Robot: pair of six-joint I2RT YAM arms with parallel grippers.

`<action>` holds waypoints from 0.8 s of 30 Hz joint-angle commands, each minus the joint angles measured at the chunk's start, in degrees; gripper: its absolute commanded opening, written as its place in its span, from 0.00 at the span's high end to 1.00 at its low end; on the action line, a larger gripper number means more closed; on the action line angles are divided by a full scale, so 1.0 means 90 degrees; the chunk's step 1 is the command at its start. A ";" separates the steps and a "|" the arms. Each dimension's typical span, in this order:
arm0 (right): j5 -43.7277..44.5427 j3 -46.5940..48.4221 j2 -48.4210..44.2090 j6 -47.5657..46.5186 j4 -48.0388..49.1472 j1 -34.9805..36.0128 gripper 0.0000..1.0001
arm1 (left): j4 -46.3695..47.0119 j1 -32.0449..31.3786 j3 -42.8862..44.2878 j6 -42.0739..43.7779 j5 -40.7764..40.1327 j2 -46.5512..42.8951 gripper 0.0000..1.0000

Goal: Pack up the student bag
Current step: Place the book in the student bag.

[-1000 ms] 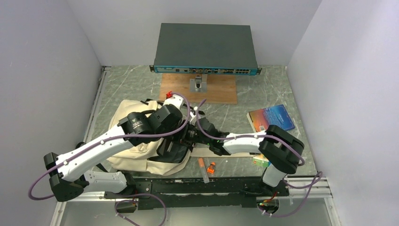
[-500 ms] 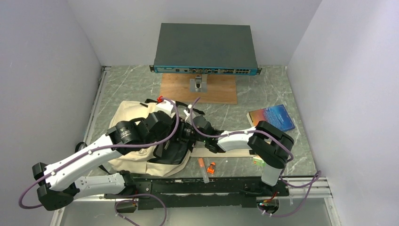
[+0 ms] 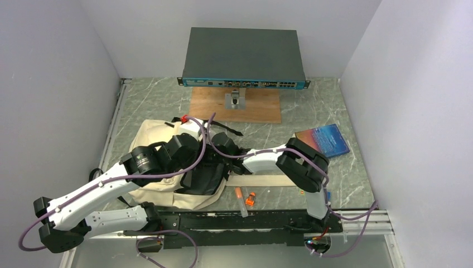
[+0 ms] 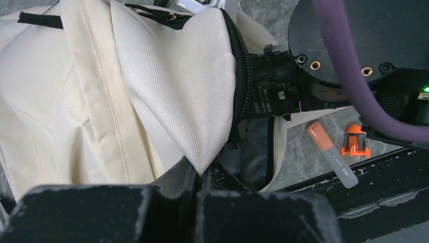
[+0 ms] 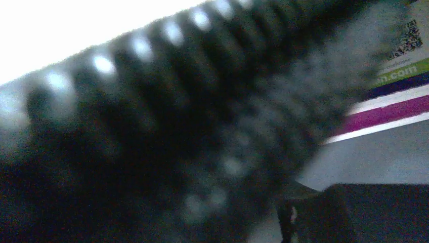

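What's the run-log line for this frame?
phase: pack student bag | left jaws: shut on bag flap, lifted | right jaws: unreadable, right arm at bag mouth | unpacked: book, marker

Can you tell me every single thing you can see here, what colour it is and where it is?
student bag: 1, cream with black zips, left-middle of the table, mouth open.
network box: 1, dark grey with a teal front, at the back.
wooden board: 1, brown, in front of the box.
book: 1, blue and orange, right side.
marker: 1, grey with an orange cap, near edge beside the bag.
small orange piece: 1, orange, next to the marker.
table: 1, grey marble.
left arm: 1, white and black.
left claw: 1, black, pinching the bag's flap.
right arm: 1, white and black, reaching into the bag's mouth; its claw is out of sight.
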 commanded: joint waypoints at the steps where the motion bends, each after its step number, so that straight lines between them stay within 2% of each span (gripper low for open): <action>1: -0.0036 0.0226 -0.0218 -0.0764 0.0576 0.0038 0.44 | -0.0034 -0.0036 0.0335 -0.0166 -0.0040 -0.0278 1.00; 4: 0.0131 -0.0391 -0.0680 -0.0707 0.0531 -0.0066 0.31 | 0.0131 -0.0036 0.0162 -0.0238 0.0050 -0.0398 1.00; 8: 0.0187 -0.0773 -0.1129 -0.0809 -0.0054 -0.0312 0.24 | 0.0280 -0.0036 0.0103 -0.0288 0.0026 -0.0319 1.00; 13: 0.0233 -0.1080 -0.1472 -0.0872 -0.0265 -0.0464 0.23 | 0.0132 -0.0036 0.0321 -0.0310 -0.0060 -0.0083 1.00; 24: -0.0309 -0.0897 -0.0977 -0.1018 0.0297 -0.0446 0.25 | 0.0172 -0.0036 0.0013 -0.0431 0.0055 -0.0217 1.00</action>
